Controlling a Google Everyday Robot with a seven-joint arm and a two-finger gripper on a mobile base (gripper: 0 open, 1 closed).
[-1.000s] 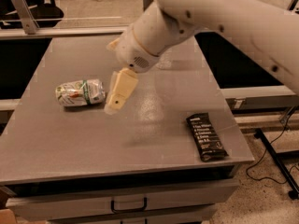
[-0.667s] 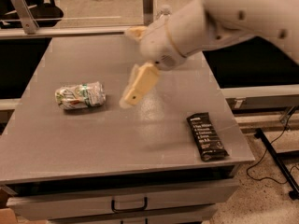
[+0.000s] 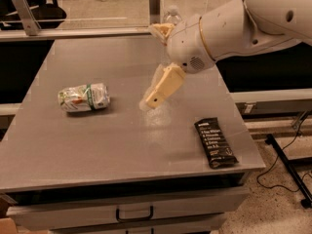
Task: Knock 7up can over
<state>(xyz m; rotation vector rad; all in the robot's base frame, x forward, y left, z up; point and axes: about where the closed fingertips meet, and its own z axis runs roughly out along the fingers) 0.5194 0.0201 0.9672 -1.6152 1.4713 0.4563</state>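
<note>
The 7up can (image 3: 84,97) lies on its side on the left part of the grey table (image 3: 112,150); it is white-silver with green lines and looks dented. My gripper (image 3: 153,66) hangs over the middle of the table, well to the right of the can and not touching it. Its cream fingers are spread apart and hold nothing: one finger (image 3: 164,87) points down to the left, the other (image 3: 161,30) sits higher, near the table's far edge.
A black snack bar wrapper (image 3: 216,142) lies near the table's front right corner. The top of a clear water bottle (image 3: 172,15) shows behind my arm at the far edge. The table has a drawer (image 3: 134,212) below its front.
My arm has swung to the right, away from the can. The can stays lying on its side in the same spot.
</note>
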